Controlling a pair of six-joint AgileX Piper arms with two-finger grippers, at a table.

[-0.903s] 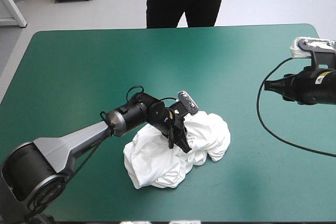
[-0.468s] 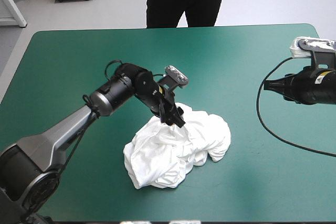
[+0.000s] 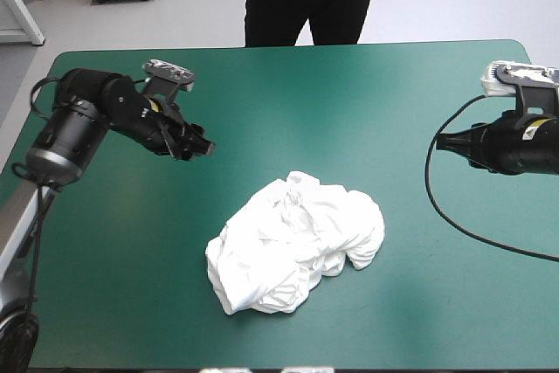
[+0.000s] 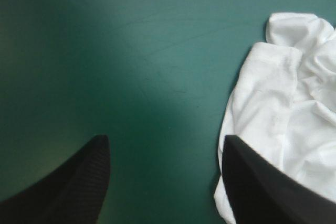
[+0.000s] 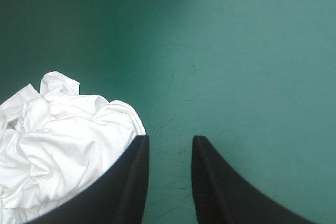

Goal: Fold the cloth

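T-shirt (image 3: 297, 246) lies crumpled on the teal-green cover (image 3: 376, 102), and nothing holds it.
Left gripper (image 3: 199, 148), fingers spread, should best pinch one free edge; right gripper (image 5: 169, 137) has its fingers slightly apart.

On the table (image 3: 349, 76), the T-shirt (image 3: 297, 246) lies between left tool (image 4: 165, 139) and right tool (image 5: 168, 139).

teal-green table (image 3: 376, 111), crumpled white T-shirt (image 3: 297, 242) lying mid-table

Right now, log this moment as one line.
T-shirt: crumpled heap, unfolded | left jaws: open, empty, clear of it | right jaws: slightly open, empty, clear of it | fold: not started
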